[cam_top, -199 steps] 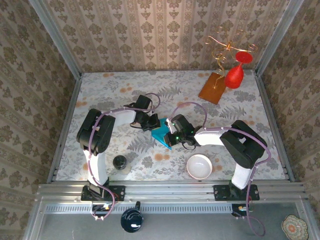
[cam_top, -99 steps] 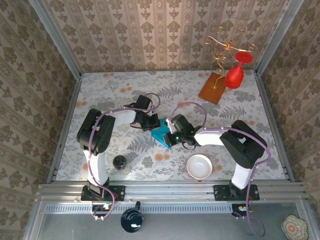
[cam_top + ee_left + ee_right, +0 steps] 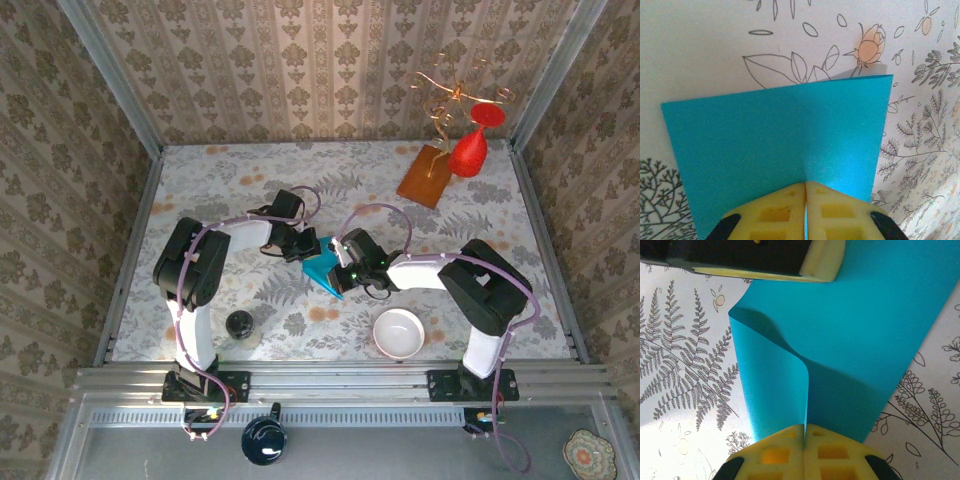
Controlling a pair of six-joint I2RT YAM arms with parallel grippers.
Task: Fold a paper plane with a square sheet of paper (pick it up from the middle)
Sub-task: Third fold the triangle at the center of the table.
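white bowl front R, black jar front L, orange board + red ornament back R

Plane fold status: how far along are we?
Done: the left pincer is shut and pressing on the square sheet of paper, and the right pincer is shut on its folded-over edge. In hand: it bows in a soft curl between them. Left: the pointed dart shape, not visible yet.

Right wrist view's top edge cuts off the paper sheet.
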